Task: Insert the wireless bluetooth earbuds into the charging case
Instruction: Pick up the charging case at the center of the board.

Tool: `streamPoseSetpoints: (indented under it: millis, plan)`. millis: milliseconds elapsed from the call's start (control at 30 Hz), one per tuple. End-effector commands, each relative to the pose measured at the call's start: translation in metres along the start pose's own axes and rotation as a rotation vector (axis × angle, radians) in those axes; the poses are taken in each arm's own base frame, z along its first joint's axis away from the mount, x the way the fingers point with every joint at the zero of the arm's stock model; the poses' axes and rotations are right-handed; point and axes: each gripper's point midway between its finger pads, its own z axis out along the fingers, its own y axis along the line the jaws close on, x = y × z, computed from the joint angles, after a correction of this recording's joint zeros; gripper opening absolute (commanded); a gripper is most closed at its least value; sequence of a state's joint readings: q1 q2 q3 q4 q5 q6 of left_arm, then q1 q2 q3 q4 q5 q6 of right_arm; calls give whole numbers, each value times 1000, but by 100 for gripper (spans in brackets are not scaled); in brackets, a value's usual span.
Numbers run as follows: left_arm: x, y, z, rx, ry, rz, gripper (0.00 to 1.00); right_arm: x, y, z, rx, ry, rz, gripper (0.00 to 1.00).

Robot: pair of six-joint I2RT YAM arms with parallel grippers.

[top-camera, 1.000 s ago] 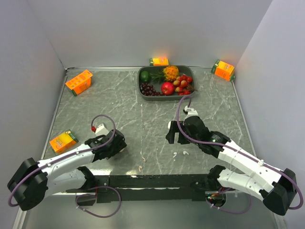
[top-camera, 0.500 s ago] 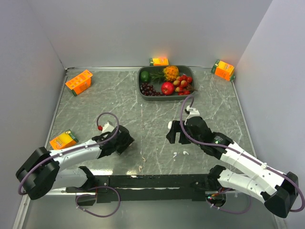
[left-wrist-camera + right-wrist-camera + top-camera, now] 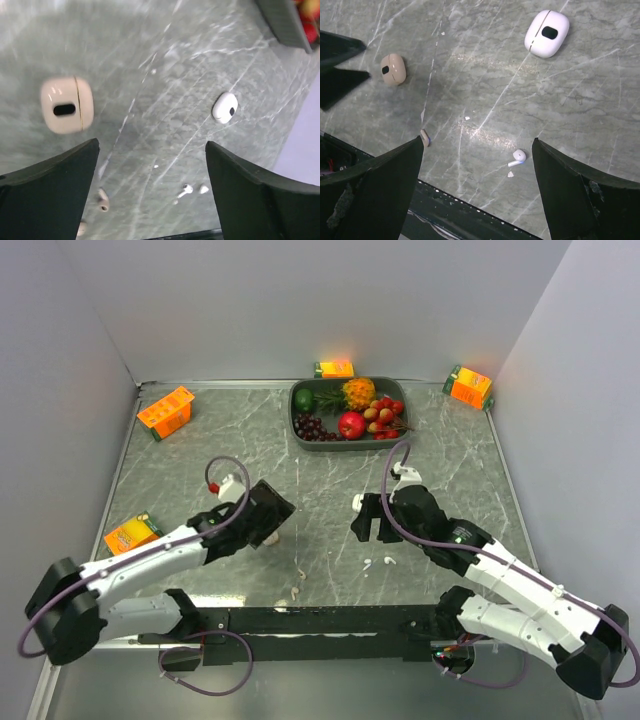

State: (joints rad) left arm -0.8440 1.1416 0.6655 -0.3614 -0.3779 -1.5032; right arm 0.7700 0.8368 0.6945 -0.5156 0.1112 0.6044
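We stretch both arms from the near edge of the worktop (image 3: 330, 485) toward its middle. Our left gripper (image 3: 266, 516) and right gripper (image 3: 370, 525) hang above it, tilted downward, jaws spread wide, gripping nothing.

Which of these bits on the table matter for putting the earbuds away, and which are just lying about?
For the job: beige case, white earbuds; possibly also the beige earbuds and white case.
Lying about: fruit tray, four juice cartons.
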Motion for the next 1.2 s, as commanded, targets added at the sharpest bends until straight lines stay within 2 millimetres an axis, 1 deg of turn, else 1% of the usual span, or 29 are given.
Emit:
streamPoseSetpoints:
  millis: [0,33,100,133,167,233,267,300,400,433,533,567,600,667,867,900,1000,1100,1133,1167]
  plan:
    - [-39,11,-22,-75,-103,364,94,-10,1,-9,-7,-52,-17,98]
    - [-41,17,-21,-90,-87,477,95,-9,-1,-8,-3,-51,-20,98]
    - [-36,23,-17,-102,-28,571,97,-8,-2,-5,0,-49,-21,98]
    - [-34,24,-16,-96,1,659,97,-7,-2,-4,1,-46,-22,98]
    - [-28,17,-17,-70,47,691,99,-8,0,-4,-4,-48,-20,98]
    - [-25,31,-10,-136,119,796,99,-9,3,-4,-19,-45,-21,98]
    - [-25,32,-3,-175,141,822,99,-11,5,-4,-23,-47,-19,98]
    - [-25,40,-1,-216,164,850,99,-12,6,-5,-30,-50,-19,98]
    - [-23,48,11,-266,183,892,96,-12,8,-6,-37,-51,-20,98]
    - [-22,47,15,-258,179,889,96,-13,8,-6,-37,-51,-20,98]
    - [-19,55,25,-276,196,863,97,-11,6,-7,-34,-50,-22,98]
    - [-19,64,30,-309,210,853,99,-11,7,-7,-36,-51,-22,98]
    - [-16,68,33,-317,223,849,99,-10,6,-7,-35,-48,-24,98]
    - [-11,76,37,-346,237,811,97,-10,6,-7,-34,-47,-24,98]
    - [6,82,46,-360,246,633,90,-8,6,-4,-36,-42,-18,98]
    - [8,80,48,-362,239,593,89,-8,7,-3,-38,-38,-16,98]
    - [13,77,54,-363,231,508,81,-7,7,-3,-41,-36,-14,98]
    - [16,71,59,-361,221,442,67,-7,6,-5,-38,-40,-14,98]
    - [16,68,60,-356,217,425,59,-8,6,-5,-38,-42,-14,98]
    - [18,68,62,-359,220,414,54,-9,7,-6,-41,-46,-14,98]
